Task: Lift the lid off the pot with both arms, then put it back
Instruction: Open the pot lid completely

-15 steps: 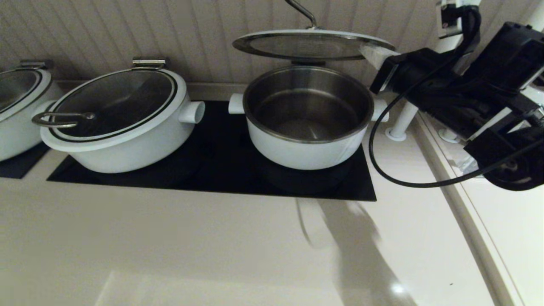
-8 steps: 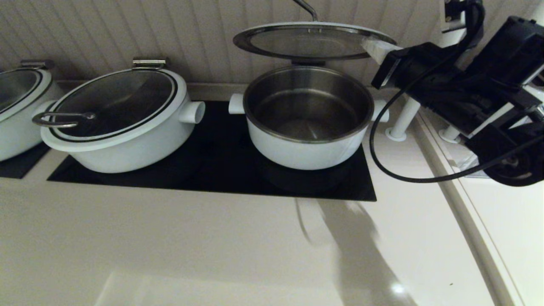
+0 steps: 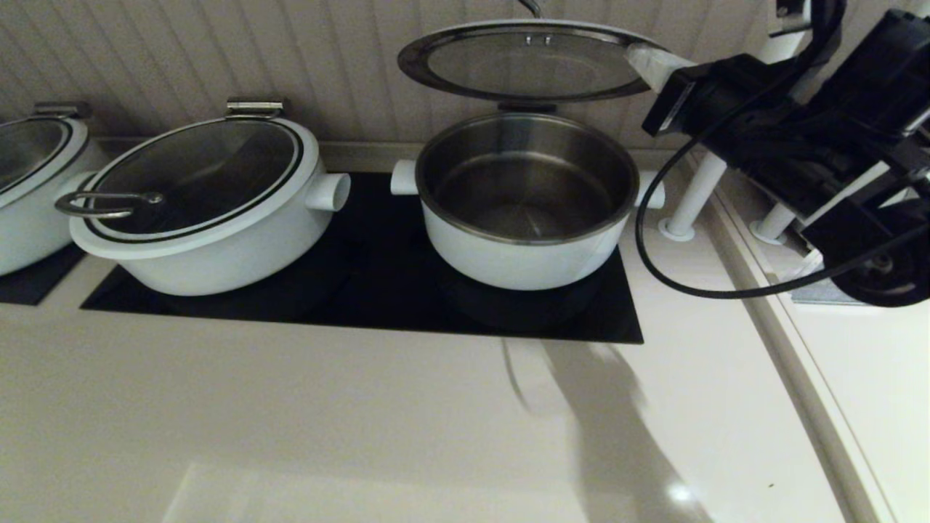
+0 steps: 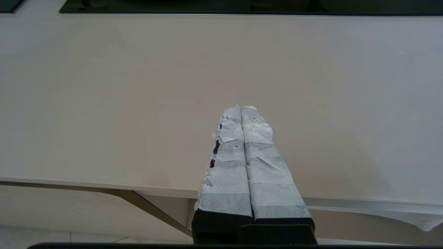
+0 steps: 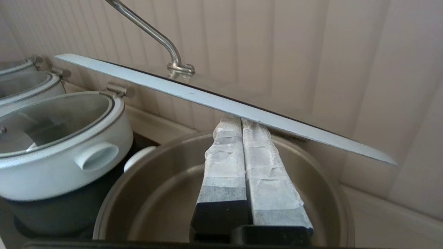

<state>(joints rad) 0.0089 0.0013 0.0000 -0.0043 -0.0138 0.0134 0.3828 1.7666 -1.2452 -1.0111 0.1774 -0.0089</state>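
Observation:
The lid (image 3: 523, 62), glass with a white rim, hangs tilted above the open pot (image 3: 523, 218), front edge raised. A dark piece joins it to the pot's back rim. Only the foot of its steel handle (image 5: 148, 33) shows in the head view. My right gripper (image 3: 643, 64) is shut, fingers together, with its taped tips under the lid's right rim (image 5: 221, 103), bearing it up. In the right wrist view the gripper (image 5: 241, 119) is above the pot's steel bowl (image 5: 162, 197). My left gripper (image 4: 241, 109) is shut and empty over the bare counter, out of the head view.
A wider white pot (image 3: 211, 211) with a loop-handled glass lid stands left of the pot on the black cooktop (image 3: 363, 290). Another pot (image 3: 29, 189) is at the far left. White posts (image 3: 690, 203) and a ribbed wall stand behind. The right arm's cable loops beside the pot.
My right gripper has moved up and the lid has risen with it, its front edge tipping higher. The pot has not moved.

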